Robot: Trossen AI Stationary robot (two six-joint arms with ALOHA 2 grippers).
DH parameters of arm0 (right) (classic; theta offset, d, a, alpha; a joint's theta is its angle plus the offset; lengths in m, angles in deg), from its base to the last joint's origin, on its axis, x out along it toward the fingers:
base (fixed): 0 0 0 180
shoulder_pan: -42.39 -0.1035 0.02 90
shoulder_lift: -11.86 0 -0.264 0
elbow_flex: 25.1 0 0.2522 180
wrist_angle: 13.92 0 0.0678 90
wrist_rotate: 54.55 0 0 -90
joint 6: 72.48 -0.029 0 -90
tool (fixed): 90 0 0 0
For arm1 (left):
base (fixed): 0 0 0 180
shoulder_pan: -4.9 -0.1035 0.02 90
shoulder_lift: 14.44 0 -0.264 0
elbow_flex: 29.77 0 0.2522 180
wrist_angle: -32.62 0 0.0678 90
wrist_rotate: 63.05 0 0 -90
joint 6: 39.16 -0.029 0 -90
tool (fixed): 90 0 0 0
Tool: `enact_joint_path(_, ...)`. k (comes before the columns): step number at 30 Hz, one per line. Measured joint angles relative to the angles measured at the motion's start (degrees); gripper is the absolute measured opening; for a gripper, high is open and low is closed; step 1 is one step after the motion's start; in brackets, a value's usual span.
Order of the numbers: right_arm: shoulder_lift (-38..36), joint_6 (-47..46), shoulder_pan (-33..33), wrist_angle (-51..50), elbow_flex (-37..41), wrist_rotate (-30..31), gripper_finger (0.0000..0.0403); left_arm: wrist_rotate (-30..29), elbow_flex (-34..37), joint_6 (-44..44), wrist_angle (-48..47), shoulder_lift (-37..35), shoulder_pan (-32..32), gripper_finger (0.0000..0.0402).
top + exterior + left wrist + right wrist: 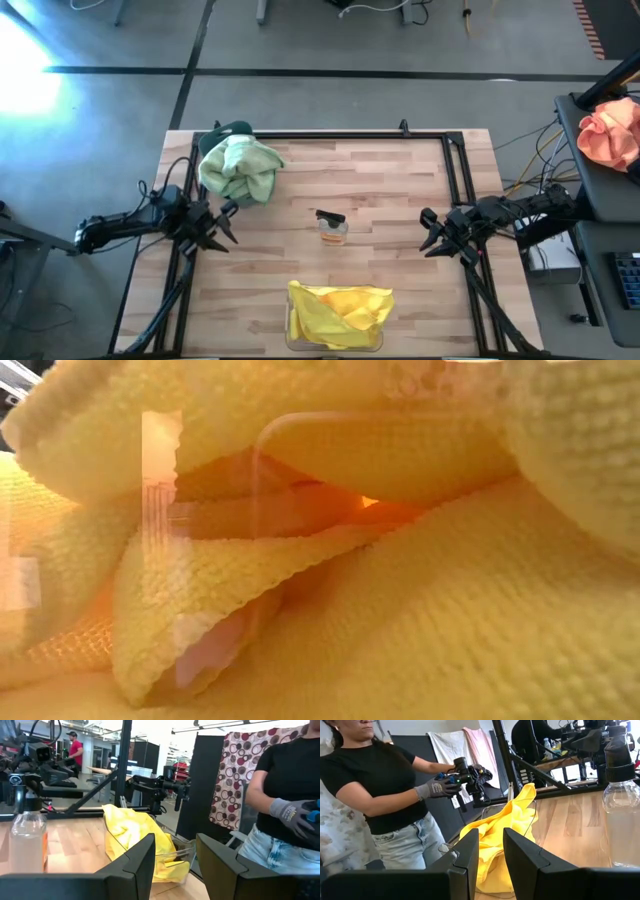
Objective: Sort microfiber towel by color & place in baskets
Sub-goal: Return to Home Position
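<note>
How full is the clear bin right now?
Full: yellow towels heap above the rim of the clear bin. The left gripper and right gripper wait empty at either side.

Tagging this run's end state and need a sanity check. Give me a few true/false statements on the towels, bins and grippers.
1. The yellow towels lie in the clear bin. True.
2. The left gripper holds a green towel. False: its fingers are open and empty at the table's left side. The right gripper is mostly shut and empty at the right side.
3. A small bottle stands mid-table between the two grippers. True.
4. The orange-pink cloth sits in the teal bin. False: it lies off the table to the right. The teal bin holds the green towels.
</note>
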Motion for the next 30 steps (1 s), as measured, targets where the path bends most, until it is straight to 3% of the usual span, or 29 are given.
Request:
enact_joint_path(12, 0.0, 0.0, 0.0, -0.01, 0.0, -0.02, 0.0082, 0.49, 0.02, 0.0, 0.0, 0.0, -4.19, 0.0127)
enact_joint_path(17, 0.0, 0.0, 0.0, -0.02, 0.0, -0.01, 0.0082, -2.38, 0.02, 0.0, -0.02, 0.0, -5.95, 0.0127)
enact_joint_path(30, 0.0, 0.0, 0.0, -0.01, 0.0, -0.02, 0.0082, -3.05, 0.02, 0.0, -0.06, 0.0, -14.66, 0.0127)
